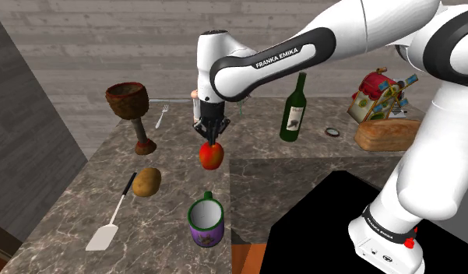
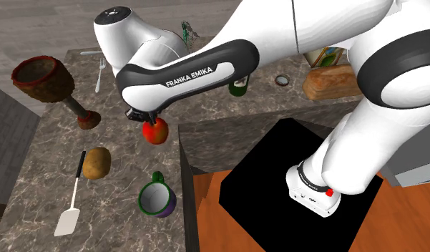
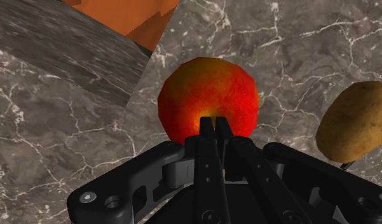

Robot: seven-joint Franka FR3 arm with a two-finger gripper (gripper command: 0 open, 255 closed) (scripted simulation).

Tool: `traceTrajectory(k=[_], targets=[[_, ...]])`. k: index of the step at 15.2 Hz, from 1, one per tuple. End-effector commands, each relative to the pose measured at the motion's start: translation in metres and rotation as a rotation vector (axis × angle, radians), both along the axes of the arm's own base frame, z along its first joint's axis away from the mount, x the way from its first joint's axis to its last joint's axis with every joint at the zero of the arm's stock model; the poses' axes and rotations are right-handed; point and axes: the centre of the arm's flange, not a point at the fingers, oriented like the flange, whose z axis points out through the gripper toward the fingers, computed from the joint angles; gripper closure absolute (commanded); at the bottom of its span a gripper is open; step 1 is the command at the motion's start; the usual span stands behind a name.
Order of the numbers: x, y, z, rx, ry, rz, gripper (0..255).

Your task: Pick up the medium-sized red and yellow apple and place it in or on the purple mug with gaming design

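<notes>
The claw (image 1: 212,140) is nearly shut, its two black fingers pinched on the top of the red and yellow apple (image 1: 211,156). In the wrist view the fingertips (image 3: 214,125) look to meet at the stem end, though the exact hold is hard to make out. The apple hangs under the claw, apart from the marbled counter (image 1: 68,210).

The white arm (image 1: 333,47) reaches from the black stand (image 1: 318,233) towards ten o'clock in the shoulder view. Its forearm lies nearly level and the hand points straight down.

The forearm's dark band reads "FRANKA EMIKA" (image 1: 276,56). The green bottle (image 1: 293,109), at three o'clock from the apple, carries a pale label with nothing legible on it.

The purple mug (image 1: 206,222) stands upright on the counter at six o'clock from the apple, well apart from it, its green rim and pale inner wall showing. A brown goblet (image 1: 131,105) stands at ten o'clock from the apple, and its bowl shows a dark brown inside in the second exterior view.

A potato (image 1: 146,181) lies at eight o'clock from the apple, just beside a spatula (image 1: 107,226).
</notes>
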Motion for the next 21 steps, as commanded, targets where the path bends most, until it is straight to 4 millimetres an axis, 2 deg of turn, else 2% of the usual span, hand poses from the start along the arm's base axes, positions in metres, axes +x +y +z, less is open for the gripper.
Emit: traceTrajectory(k=[1, 21], targets=[[0.001, 0.001, 0.011, 0.000, 0.000, 0.000, 255], [0.001, 0.001, 0.117, 0.000, 0.000, 0.000, 255]])
